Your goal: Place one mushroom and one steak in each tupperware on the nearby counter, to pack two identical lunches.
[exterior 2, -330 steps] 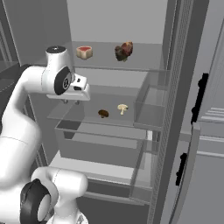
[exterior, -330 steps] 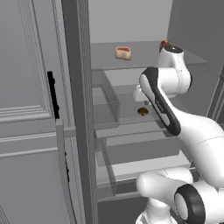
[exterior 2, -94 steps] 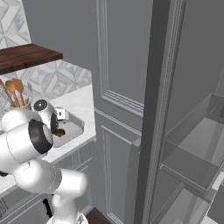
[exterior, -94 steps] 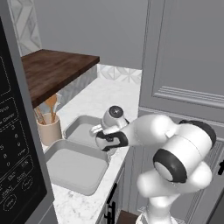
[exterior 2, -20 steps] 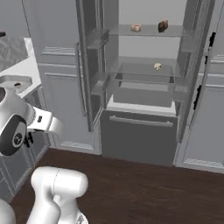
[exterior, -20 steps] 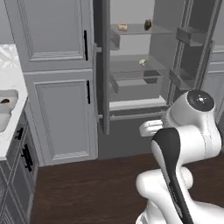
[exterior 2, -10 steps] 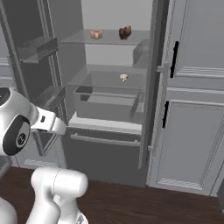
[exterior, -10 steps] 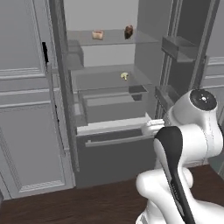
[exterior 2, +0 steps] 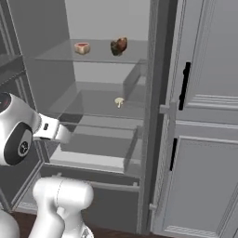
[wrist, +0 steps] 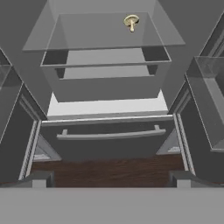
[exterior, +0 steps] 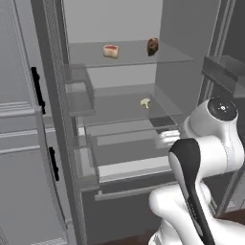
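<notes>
An open fridge is in front of me. On its top glass shelf lie a pink steak and a darker brown piece. One pale mushroom stands on the middle glass shelf, toward the front. My gripper hangs open and holds nothing, in front of the drawer level below the mushroom's shelf and well short of it. The tupperware and the counter are out of view.
The fridge doors stand open on both sides, with door bins jutting inward. A clear drawer sits under the middle shelf, and a lower freezer drawer with a bar handle is below. Grey cabinet doors flank the fridge.
The whole picture has shifted: the base has moved closer to the fridge, which now looms larger. The gripper stays open with nothing in it.
</notes>
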